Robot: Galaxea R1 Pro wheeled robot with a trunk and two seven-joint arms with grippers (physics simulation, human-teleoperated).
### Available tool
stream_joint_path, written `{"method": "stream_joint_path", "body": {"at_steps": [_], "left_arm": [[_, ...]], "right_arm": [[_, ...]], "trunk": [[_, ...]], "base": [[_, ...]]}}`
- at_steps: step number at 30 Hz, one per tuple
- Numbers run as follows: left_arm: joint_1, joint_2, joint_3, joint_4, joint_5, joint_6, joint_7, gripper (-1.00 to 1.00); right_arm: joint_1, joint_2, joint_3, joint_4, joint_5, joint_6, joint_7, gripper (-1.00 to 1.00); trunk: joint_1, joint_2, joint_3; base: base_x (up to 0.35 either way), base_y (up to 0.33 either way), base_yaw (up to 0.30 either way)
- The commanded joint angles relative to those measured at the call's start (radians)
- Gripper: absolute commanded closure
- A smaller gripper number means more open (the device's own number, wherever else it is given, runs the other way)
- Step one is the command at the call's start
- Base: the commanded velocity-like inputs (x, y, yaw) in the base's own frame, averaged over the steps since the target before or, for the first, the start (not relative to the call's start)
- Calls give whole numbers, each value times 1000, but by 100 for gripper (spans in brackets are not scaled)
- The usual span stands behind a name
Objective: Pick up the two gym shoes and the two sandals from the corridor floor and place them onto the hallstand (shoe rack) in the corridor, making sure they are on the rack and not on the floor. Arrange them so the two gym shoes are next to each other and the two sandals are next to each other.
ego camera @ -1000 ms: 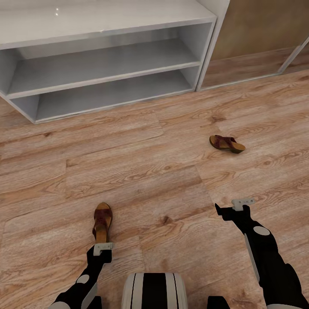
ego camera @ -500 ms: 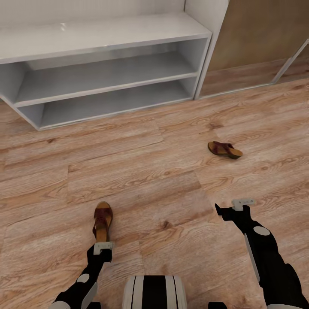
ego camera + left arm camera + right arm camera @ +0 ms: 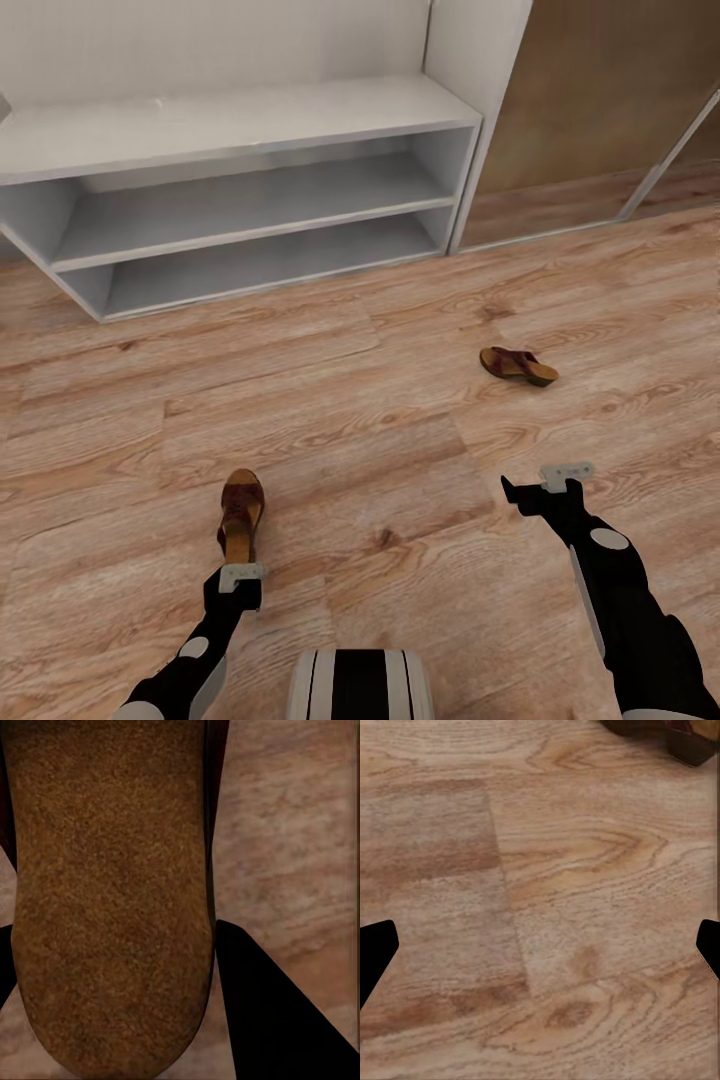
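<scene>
A brown sandal (image 3: 240, 512) is held off the corridor floor (image 3: 380, 440) in the robot's left gripper (image 3: 241, 578), its heel toward the gripper. In the left wrist view the tan footbed (image 3: 112, 900) sits between the dark fingers (image 3: 277, 1020), one on either side of the heel, with the jaws spread about as wide as the sandal. The second sandal (image 3: 517, 365) lies well apart, farther ahead on the robot's right, beyond the right gripper (image 3: 535, 492), which hangs above bare planks with its jaws spread wide. The light-grey hallstand (image 3: 250, 130) stands against the wall ahead, two open shelves beneath a flat top.
</scene>
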Motion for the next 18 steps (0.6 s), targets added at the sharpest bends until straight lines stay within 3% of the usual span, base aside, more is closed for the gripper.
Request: {"method": "stream_joint_path", "body": {"at_steps": [1,10,11,18], "left_arm": [[0,0,6,1,-8,-2,2,100],[25,10,15,6,-2,-4,3,100],[35,30,20,4,2,-3,5,100],[55,37,22,7,3,-4,7,100]], "right_arm": [[0,0,-2,-1,10,3,9,-100],[0,0,-3,2,11,2,7,-100],[0,-4,-14,-2,13,2,5,-100],[10,-6,-28,8,22,-9,5,-100]], "trunk": [[-1,0,3],[-5,2,38],[-5,2,43],[-8,4,81]], "base": [[0,0,0],[0,0,0],[0,0,-38],[0,0,-64]]}}
